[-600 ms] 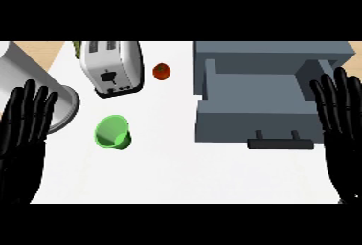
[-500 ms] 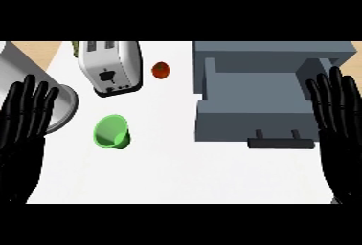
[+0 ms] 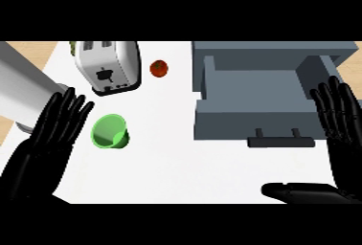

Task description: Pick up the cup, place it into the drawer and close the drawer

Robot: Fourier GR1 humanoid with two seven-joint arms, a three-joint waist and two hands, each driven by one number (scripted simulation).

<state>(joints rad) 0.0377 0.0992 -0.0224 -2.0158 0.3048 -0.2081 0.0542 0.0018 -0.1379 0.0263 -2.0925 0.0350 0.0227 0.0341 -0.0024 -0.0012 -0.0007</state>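
A green cup [image 3: 109, 132] lies tilted on the white counter [image 3: 176, 167], its opening facing the view's upper left. My left hand [image 3: 48, 139] is open with straight fingers just left of the cup, fingertips close to its rim and not holding it. The grey drawer [image 3: 254, 91] stands pulled open at the right with nothing visible inside, its dark handle [image 3: 280, 141] at the front. My right hand [image 3: 343, 124] is open along the drawer's right side, fingers pointing up, its thumb low by the counter's front edge.
A white toaster [image 3: 107, 66] stands at the back left. A small red-brown object [image 3: 160, 68] lies between the toaster and the drawer. A large grey cylinder [image 3: 21, 91] sits at the far left edge, behind my left hand.
My left hand has moved right, closer to the green cup. The right hand has shifted slightly and its thumb now shows at the lower right. Cup and drawer have not moved.
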